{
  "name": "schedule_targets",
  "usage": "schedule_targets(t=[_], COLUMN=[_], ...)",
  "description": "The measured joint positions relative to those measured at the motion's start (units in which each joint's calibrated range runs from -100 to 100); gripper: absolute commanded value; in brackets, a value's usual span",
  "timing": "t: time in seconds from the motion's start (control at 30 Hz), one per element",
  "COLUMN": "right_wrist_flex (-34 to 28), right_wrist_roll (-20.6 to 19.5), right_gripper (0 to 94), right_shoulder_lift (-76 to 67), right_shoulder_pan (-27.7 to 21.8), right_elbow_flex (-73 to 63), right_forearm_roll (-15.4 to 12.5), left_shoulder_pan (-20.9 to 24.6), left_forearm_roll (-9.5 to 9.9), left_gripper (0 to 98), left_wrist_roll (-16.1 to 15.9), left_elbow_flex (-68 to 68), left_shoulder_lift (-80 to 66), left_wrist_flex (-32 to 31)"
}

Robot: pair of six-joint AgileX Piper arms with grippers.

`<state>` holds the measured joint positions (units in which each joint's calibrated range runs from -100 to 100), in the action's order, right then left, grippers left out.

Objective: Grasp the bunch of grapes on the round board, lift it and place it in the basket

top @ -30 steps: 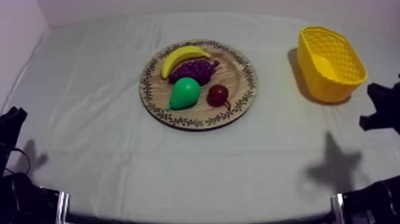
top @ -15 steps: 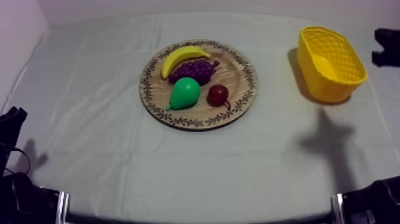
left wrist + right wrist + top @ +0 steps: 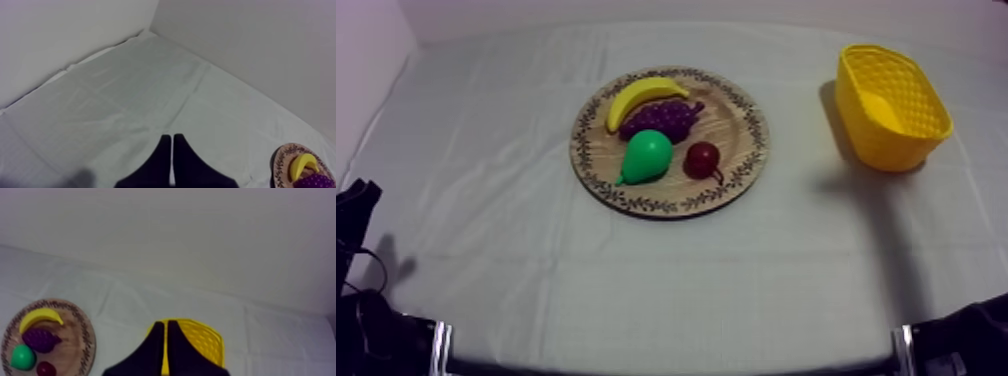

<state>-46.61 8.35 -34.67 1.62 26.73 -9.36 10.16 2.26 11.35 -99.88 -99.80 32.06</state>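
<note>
My right hand (image 3: 166,323) has its two black fingers pressed together into a narrow wedge, holding nothing. It hangs high up, short of the yellow basket (image 3: 200,338). With the fingers taken as pointing to 12 o'clock, the bunch of grapes (image 3: 41,339) lies at about 9 o'clock from this hand, well apart from it, on the wooden board (image 3: 75,333).

My left hand (image 3: 172,142) is likewise closed on nothing, over bare cloth. From it the board's rim and the grapes lie at about 4 o'clock, also well apart.

In the top view the grapes sit just toward 12 o'clock from the board's middle. Their long axis runs roughly from 8 to 2 o'clock. The banana (image 3: 641,97) touches them on the 11 o'clock side, the pear (image 3: 646,157) lies against them at 6 o'clock, and the small red fruit (image 3: 702,158) is near at 4 o'clock. The basket stands at 3 o'clock from the board on the counter (image 3: 536,270).

I judge the right arm better placed, since the basket is on its side. The pick has not begun. The fingers must part and come down across the short axis, between banana and pear.
</note>
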Motion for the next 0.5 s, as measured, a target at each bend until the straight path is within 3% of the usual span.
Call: schedule_targets(t=[0.5], right_wrist_flex=[-10.2], right_wrist_roll=[-7.7], right_gripper=[0.4], right_shoulder_lift=[12.4], right_shoulder_pan=[12.2], right_elbow_flex=[-19.5], right_forearm_roll=[7.9], left_shoulder_pan=[0.0], left_forearm_roll=[0.00], left_gripper=[0.1], left_wrist_roll=[0.0], left_elbow_flex=[0.0], left_shoulder_lift=[0.0], left_wrist_flex=[0.0])
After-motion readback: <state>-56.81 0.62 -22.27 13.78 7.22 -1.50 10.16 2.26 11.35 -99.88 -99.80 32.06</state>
